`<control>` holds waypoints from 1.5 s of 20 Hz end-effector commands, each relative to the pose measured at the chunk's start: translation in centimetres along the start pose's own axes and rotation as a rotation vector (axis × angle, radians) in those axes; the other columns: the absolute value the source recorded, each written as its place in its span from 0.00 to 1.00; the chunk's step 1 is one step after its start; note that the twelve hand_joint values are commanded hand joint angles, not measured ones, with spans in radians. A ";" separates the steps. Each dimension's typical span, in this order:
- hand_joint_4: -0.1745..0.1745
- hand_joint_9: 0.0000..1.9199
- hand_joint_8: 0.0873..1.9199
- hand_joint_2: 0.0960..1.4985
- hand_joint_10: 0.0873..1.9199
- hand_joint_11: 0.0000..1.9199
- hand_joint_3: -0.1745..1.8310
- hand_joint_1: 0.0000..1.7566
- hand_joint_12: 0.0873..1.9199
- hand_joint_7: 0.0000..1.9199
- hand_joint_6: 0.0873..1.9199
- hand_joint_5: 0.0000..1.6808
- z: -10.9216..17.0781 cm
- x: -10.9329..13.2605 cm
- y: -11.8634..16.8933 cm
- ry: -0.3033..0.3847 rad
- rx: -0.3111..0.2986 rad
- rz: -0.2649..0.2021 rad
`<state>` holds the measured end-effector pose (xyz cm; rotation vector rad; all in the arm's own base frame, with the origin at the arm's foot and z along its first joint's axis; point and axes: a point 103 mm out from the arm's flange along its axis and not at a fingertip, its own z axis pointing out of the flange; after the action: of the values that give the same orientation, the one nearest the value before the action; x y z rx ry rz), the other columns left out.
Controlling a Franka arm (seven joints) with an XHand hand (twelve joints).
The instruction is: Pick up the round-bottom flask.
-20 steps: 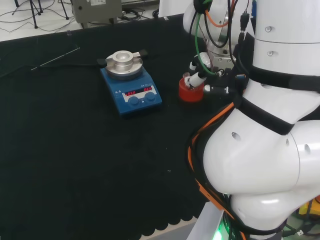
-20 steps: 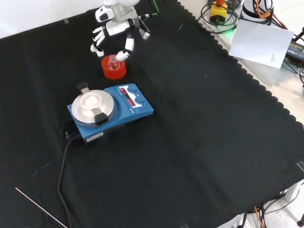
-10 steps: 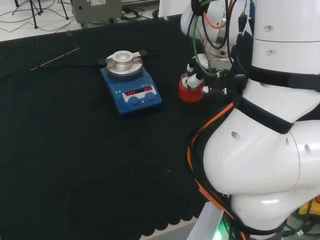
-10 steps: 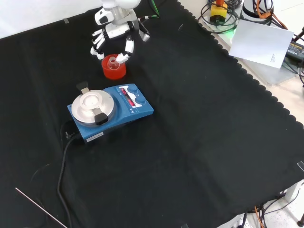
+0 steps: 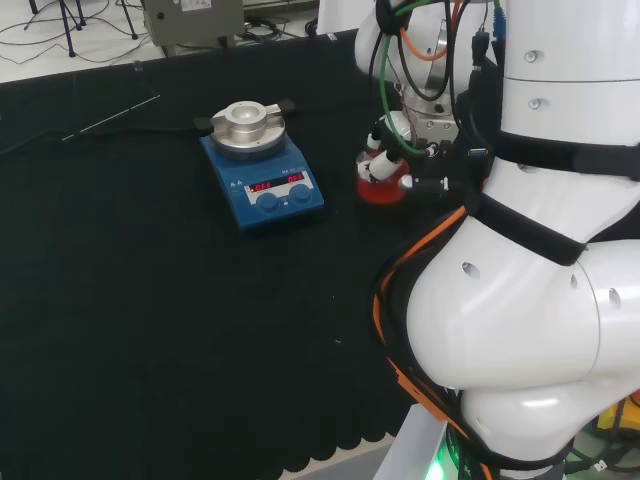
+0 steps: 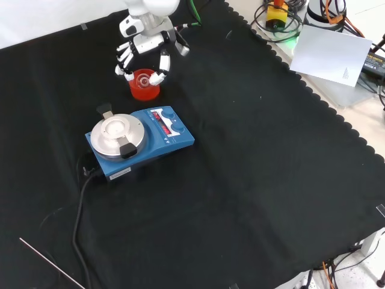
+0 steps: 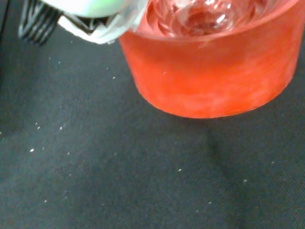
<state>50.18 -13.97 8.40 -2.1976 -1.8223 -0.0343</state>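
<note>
Front view: the flask (image 6: 143, 77) sits in its ring stand (image 6: 144, 88) near the cloth's (image 6: 252, 180) far edge, the hand (image 6: 142, 51) over it with fingers either side. The stirrer plate (image 6: 137, 140) lies just nearer, its cable (image 6: 78, 223) trailing toward the near edge. A thin rod (image 6: 51, 263) lies by the near left corner.

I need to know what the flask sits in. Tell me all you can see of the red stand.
The red stand is a short round ring of matt red material, upright on the black cloth just beyond the blue hotplate in the front view. The clear flask sits in its top. The hand hangs over it, fingers reaching down on either side.
</note>
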 end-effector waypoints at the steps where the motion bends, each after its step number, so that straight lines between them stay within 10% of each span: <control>1: 0.48 0.23 0.26 0.31 0.28 0.01 0.45 0.56 0.69 0.15 0.39 0.36 0.4 0.4 0.1 -0.002 0.008 -0.012; 30: 0.54 0.25 0.25 0.31 0.27 0.03 0.46 0.58 0.68 0.17 0.47 0.44 1.5 1.4 0.4 -0.026 0.014 -0.033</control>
<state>50.58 -12.52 7.05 -2.1615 -1.8612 0.0067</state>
